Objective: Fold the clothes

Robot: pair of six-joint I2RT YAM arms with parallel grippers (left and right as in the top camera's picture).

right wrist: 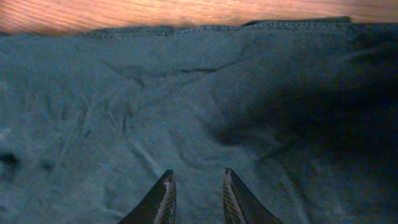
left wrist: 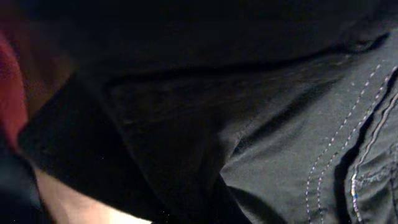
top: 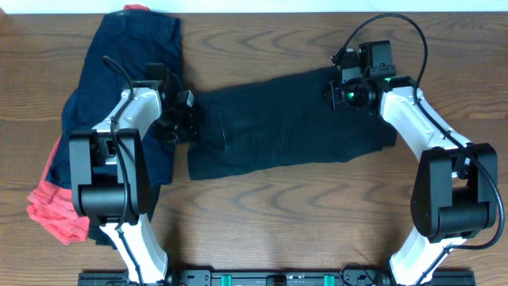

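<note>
A brown wooden table (top: 262,214) fills the overhead view. At its centre the black shorts (top: 294,127) lie spread out and mostly flat, their long side running from nine o'clock to three o'clock and tilted a little upward toward three. The navy shorts (top: 135,56) lie at ten o'clock from the black pair, stretched down the table's left side, with their right edge just beside the black fabric. The left arm (top: 131,119) lies across them, and the right arm (top: 421,119) reaches in from four o'clock. The red-orange piece (top: 51,210) sits crumpled at eight o'clock, partly tucked under the navy cloth, and a small scrap of the same colour shows at the navy shorts' twelve o'clock edge. The left gripper (top: 189,119) is down on the black shorts' nine o'clock edge with its jaws together. Its wrist camera is filled with dark, creased cloth crossed by pale stitching (left wrist: 348,137), so I cannot tell whether fabric is pinched between the fingers. The right gripper (right wrist: 196,174) is at the shorts' two o'clock corner. Its two fingers (right wrist: 165,193) stand a narrow gap apart with nothing between them, pointing at wrinkled fabric, and the stitched hem (right wrist: 186,28) and bare wood are at twelve o'clock in that view.
</note>
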